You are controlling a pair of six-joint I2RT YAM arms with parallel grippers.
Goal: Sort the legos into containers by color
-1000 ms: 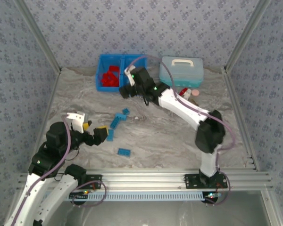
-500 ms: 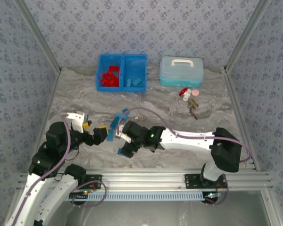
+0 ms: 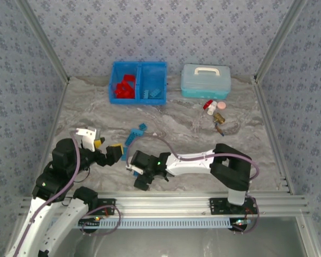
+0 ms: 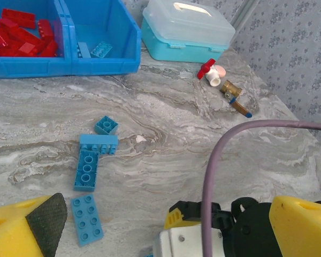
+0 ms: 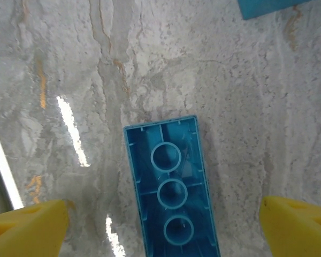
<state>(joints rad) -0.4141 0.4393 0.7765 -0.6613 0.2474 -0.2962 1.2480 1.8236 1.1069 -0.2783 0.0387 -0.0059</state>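
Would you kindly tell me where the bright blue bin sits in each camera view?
Top external: bright blue bin at the far edge, left of centre.
Left wrist: bin, upper left corner, cropped.
Right wrist: an upturned blue lego on the marble table.
Shared landmark: pale blue case right of the bin.

Desk [image 3: 85, 115]: grey-white marble pattern, tan veins, fills centre. Back wall [image 3: 160, 32] at 12 o'clock, side walls [image 3: 16, 107] at 9 and 3: blue-grey wallpaper, small floral motif. Aluminium posts [image 3: 44, 40] slant outward from far corners, 10 and 2. Slotted aluminium rail [image 3: 171, 202] along 6 o'clock edge. Bright glare streaks [image 5: 73, 131] on desk, right wrist view.
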